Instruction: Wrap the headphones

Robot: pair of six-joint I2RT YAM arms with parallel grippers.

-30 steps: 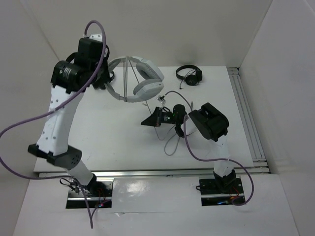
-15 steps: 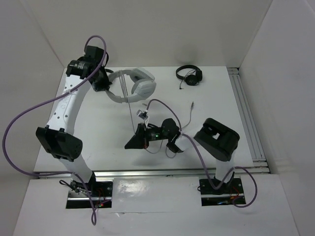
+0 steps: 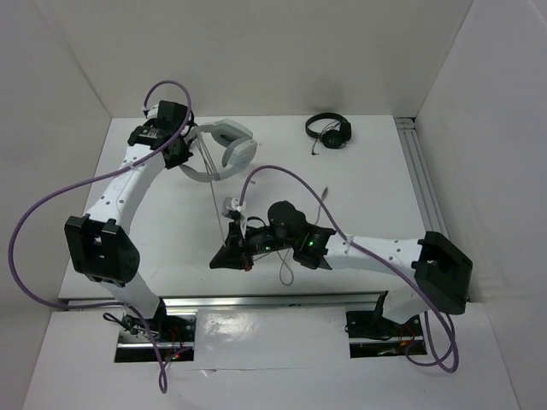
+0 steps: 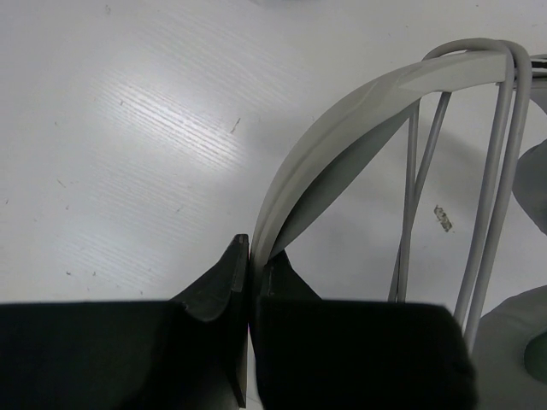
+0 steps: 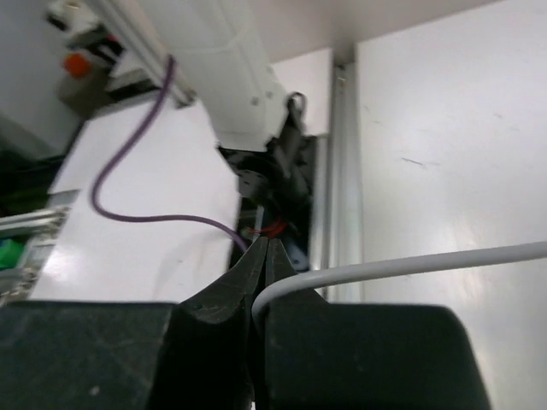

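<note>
The white and light-grey headphones (image 3: 229, 147) hang at the back left of the table. My left gripper (image 3: 181, 159) is shut on their headband (image 4: 342, 111), which runs between the fingertips (image 4: 238, 265) in the left wrist view. Turns of the thin grey cable (image 4: 504, 162) cross the headband. In the top view the cable (image 3: 215, 201) leads down from the headphones to my right gripper (image 3: 224, 258), near the table's front edge. The right gripper (image 5: 267, 246) is shut on the cable (image 5: 410, 265), which bends out to the right of the jaws.
Small black headphones (image 3: 329, 130) lie at the back right. A loose stretch of cable (image 3: 287, 270) lies beside the right arm. An aluminium rail (image 3: 427, 205) runs along the right edge. The left arm's base (image 5: 261, 162) and front rail (image 5: 342, 171) lie ahead of the right gripper.
The right arm has stretched left and toward the front edge with the cable in its grip. The left arm has dropped and shifted the headphones slightly left.
</note>
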